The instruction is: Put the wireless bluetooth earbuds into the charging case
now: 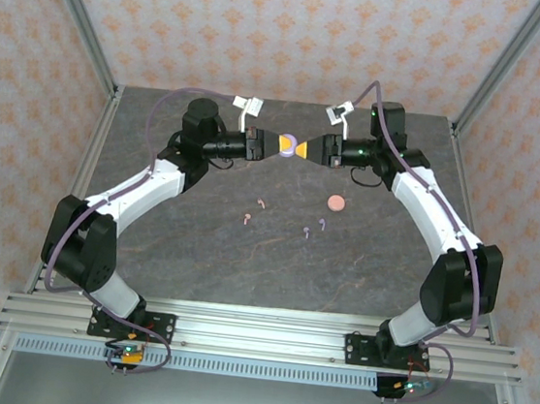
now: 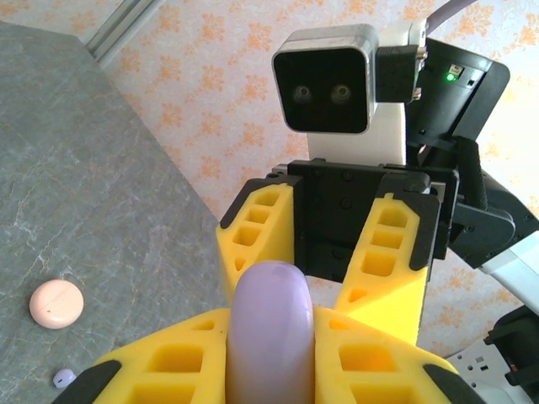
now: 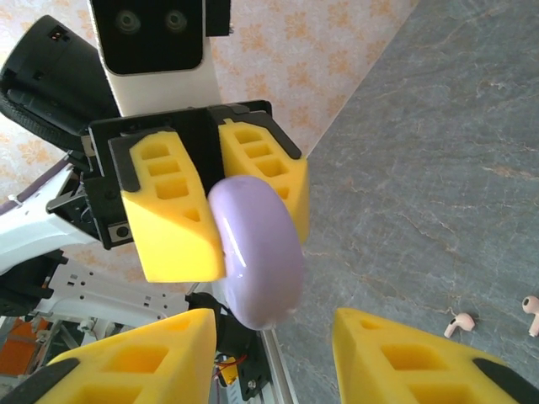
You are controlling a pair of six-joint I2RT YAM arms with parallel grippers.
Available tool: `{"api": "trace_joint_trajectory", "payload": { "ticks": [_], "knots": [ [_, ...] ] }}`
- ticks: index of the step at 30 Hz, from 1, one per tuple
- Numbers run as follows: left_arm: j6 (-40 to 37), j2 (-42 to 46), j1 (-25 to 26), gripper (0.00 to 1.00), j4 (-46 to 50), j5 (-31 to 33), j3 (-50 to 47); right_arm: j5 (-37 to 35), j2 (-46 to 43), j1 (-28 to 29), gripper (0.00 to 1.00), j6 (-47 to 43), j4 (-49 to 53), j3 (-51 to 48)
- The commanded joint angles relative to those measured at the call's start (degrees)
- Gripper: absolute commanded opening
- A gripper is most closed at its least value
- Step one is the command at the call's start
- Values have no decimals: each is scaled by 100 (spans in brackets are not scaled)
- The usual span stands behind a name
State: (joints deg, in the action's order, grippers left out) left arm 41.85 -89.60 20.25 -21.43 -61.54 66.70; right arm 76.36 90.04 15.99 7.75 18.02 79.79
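Note:
A closed round lilac charging case [image 1: 287, 145] hangs above the back middle of the table, with my left gripper [image 1: 279, 146] shut on it. In the left wrist view the case [image 2: 271, 320] stands on edge between my yellow fingers [image 2: 168, 370]. My right gripper [image 1: 304, 150] faces it from the right, open. In the right wrist view its fingertips [image 3: 404, 353] flank the case [image 3: 257, 248] without touching it. On the table lie two pink earbuds [image 1: 263, 202] [image 1: 248, 218] and two purple earbuds [image 1: 307, 232] [image 1: 322, 224].
A closed pink round case [image 1: 335, 203] lies on the table right of centre, also in the left wrist view [image 2: 56, 303]. Metal frame posts and patterned walls enclose the grey table [image 1: 196, 252]. The arm bases stand at the near edge.

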Motion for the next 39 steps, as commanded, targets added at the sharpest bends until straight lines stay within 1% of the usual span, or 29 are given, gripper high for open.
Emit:
{"api": "trace_joint_trajectory", "payload": {
  "ticks": [1,8,16,25,29,33,37,39],
  "knots": [
    [-192,259,10,10,-6,-244,191,205,-72,53,41,-288,198,294],
    [-335,304,92,10,148,-246,213,235,93,140,38,-388,393,516],
    [-361,277,145,10,170,-227,290,204,196,162,38,-419,503,591],
    [-396,250,214,11,223,-155,327,208,203,211,26,-485,593,643],
    [-397,285,212,15,235,-104,294,41,134,211,24,-439,565,602],
    [-429,320,216,21,300,-54,276,-67,72,199,23,-237,319,491],
    [-499,360,216,29,406,0,258,-186,6,142,23,25,33,377],
    [-532,373,214,31,453,28,247,-216,-2,117,23,86,-28,363]
  ]
}}
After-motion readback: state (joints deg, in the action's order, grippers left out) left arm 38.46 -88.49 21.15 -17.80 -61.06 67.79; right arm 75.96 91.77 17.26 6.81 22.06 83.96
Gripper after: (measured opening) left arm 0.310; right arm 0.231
